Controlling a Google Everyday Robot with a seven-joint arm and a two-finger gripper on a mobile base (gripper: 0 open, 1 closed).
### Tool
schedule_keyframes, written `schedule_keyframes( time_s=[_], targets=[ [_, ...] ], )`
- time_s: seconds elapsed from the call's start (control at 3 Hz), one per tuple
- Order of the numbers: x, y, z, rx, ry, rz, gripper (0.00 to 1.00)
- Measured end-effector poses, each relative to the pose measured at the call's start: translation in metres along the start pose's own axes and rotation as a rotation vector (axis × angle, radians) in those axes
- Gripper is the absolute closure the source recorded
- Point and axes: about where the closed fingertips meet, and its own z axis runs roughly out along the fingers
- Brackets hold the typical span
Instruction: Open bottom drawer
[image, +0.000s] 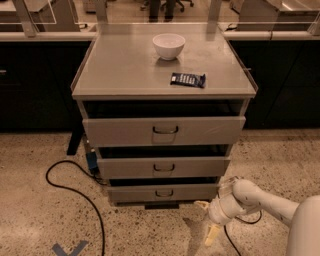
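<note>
The grey cabinet (125, 70) has three drawers, each pulled out a little. The bottom drawer (135, 194) has the shortest front, with a small dark wire handle (164, 193) at its centre. My gripper (206, 219) is low above the floor, just below the bottom drawer's right end and slightly in front of it. It is open and empty; one pale fingertip (202, 204) points toward the drawer front and the other (211, 234) points down at the floor. It is not touching the handle.
A white bowl (168, 45) and a dark snack packet (187, 79) lie on the cabinet top. A black cable (65, 185) loops on the speckled floor at the left. Dark counters stand behind on both sides. Blue tape (70, 248) marks the floor.
</note>
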Motion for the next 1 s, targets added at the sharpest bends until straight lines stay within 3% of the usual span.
schedule_keyframes(
  time_s=[0.33,0.67,1.0],
  targets=[
    [0.000,0.000,0.000,-0.001,0.000,0.000,0.00],
    [0.012,-0.018,0.033,0.000,-0.008,0.008,0.00],
    [0.022,-0.060,0.063,0.083,0.016,0.048,0.00]
  ],
)
